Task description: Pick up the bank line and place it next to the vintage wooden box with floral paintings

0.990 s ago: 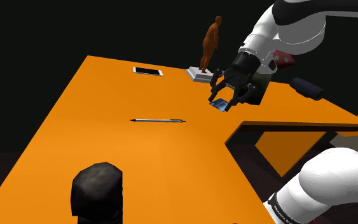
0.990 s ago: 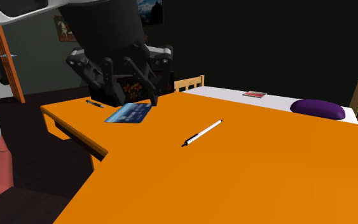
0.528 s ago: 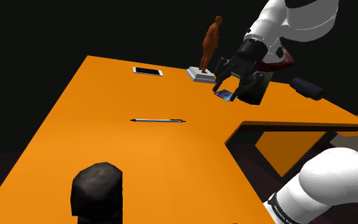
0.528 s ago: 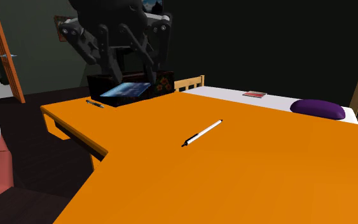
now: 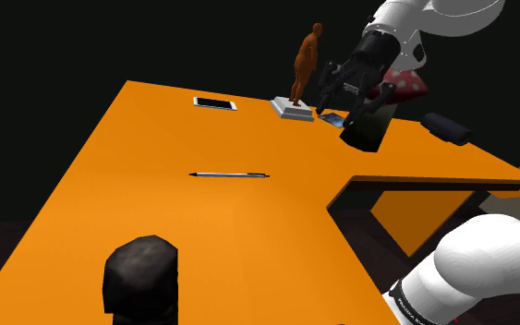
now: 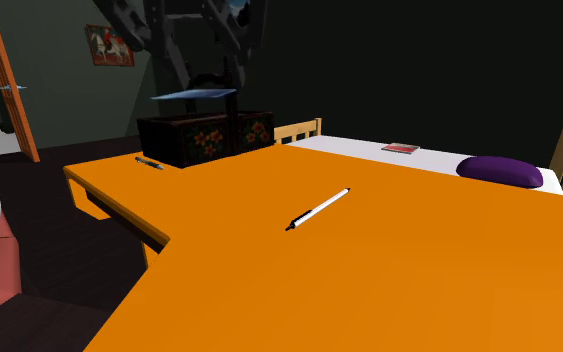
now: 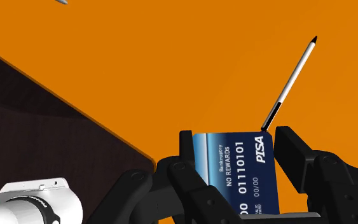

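**Card in the air, set-down beside the box to come**

The claw is clamped on the bank card, a blue card held by its two long edges between the black fingers. In the second exterior view the card hangs flat, off the surface and still well short of the dark box with flowers painted on its side. So I judge the pick-up done and the carry barely begun. What remains is to carry the card across the surface to the box, bring it down onto bare orange just beside it, and only then let go.

Room is uneven around that box. It stands on the narrow wing of the surface, where the edge runs close by on the second exterior view's left, and a small dark pen lies near it on that side. Toward that view's right the orange opens wide, and the white pen is well apart from the box. That side looks the safer landing. In the shoulder view a brown figurine stands near the claw, so a wide swing could clip it.
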